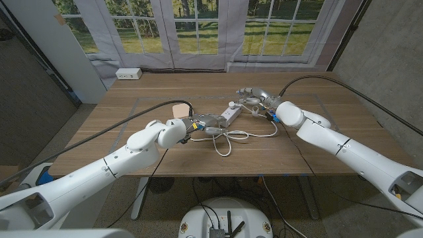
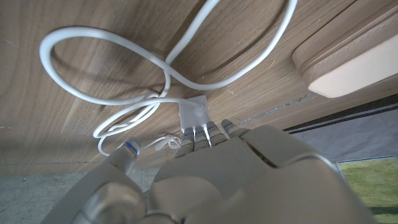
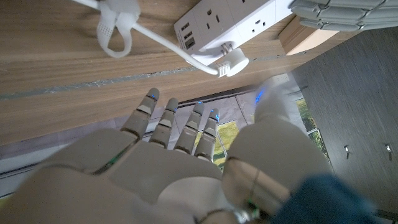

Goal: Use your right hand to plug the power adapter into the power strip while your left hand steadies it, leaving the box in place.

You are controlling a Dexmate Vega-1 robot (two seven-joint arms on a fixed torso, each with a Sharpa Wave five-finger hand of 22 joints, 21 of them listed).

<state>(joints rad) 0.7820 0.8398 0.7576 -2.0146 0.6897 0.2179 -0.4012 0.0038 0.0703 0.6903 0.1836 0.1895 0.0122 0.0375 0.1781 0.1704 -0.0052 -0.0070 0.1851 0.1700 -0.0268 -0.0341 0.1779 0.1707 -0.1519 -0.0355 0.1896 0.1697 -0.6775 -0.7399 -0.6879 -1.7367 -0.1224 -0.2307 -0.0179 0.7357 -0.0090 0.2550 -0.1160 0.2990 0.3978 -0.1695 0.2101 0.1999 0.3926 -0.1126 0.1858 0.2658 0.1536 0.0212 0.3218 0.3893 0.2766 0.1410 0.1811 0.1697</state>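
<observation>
My right robot hand [image 3: 180,155] empty, fingers spread, near power strip [image 1: 231,115] mid-table; adapter plug [image 2: 194,119] on strip, left robot hand [image 2: 249,180] at strip's other end, grip unclear. Risk: cable [image 1: 228,137] snags, strip slides into box [image 1: 179,108].

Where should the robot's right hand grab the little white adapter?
Probably pinch the power adapter by its round white body, coming from above across its plain sides. Its metal prongs point toward the power strip and should stay bare.
</observation>
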